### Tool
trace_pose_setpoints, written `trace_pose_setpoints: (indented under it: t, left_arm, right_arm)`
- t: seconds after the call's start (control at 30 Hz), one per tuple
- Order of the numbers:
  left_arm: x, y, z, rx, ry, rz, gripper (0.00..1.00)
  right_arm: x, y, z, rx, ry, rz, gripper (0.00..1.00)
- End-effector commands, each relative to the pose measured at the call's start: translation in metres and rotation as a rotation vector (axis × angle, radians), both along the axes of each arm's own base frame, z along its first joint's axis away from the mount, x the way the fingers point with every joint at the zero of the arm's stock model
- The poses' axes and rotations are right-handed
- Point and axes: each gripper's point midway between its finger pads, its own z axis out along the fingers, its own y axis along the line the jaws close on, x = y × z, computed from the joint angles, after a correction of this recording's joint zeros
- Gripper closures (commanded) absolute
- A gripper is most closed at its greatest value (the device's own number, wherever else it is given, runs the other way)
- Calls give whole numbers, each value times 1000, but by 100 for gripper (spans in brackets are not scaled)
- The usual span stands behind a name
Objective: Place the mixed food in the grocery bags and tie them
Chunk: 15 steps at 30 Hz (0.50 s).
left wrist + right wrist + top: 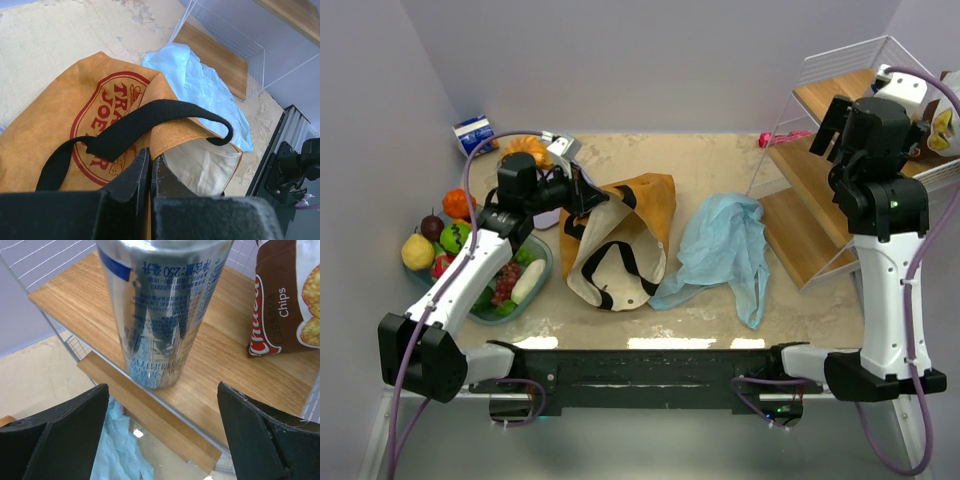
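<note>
The mustard-tan tote [630,235] lies on its side mid-table, mouth toward the arms, with black handles [150,117]. My left gripper [582,197] is shut on the tote's upper rim [150,152]. The light-blue plastic bag [725,250] lies crumpled right of the tote and shows behind it in the left wrist view [195,85]. My right gripper [835,125] is open at the top shelf. Its fingers flank, without touching, an upright silver can [165,315], with a brown chips packet [285,300] beside it. The orange [455,203], plum [432,226], green apple [457,236] and pear [417,252] sit at the left.
A clear teal tub [542,272] with grapes and other food stands beside the left arm. A wire rack with stepped wooden shelves [820,230] fills the right side. A blue box [475,133] and an orange-brown item [525,150] lie at the back left.
</note>
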Motion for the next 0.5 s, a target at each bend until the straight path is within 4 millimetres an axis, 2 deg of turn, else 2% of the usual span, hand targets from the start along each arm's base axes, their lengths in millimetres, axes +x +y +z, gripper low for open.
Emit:
trace_pose_setpoints:
  t: [0.0,0.13,0.37,0.43,0.47]
  left_arm:
    - [0,0,22,-28,-80,-4,100]
    - [1,1,20,-24,-77,-1,100]
    - [2,1,17,-19,-71,1,100]
    - [2,1,16,-18,-68,2,100]
    - [2,1,15,-16,-66,0,100]
  right_arm:
    - [19,-8,9,-3,-65,25,11]
    - [27,-13,9,3,-109,32,13]
    - [36,-20,-7,-5,-110,30,19]
    - [38,-20,-6,-6,-131,32,21]
    - [40,-20,-12,-7,-121,32,21]
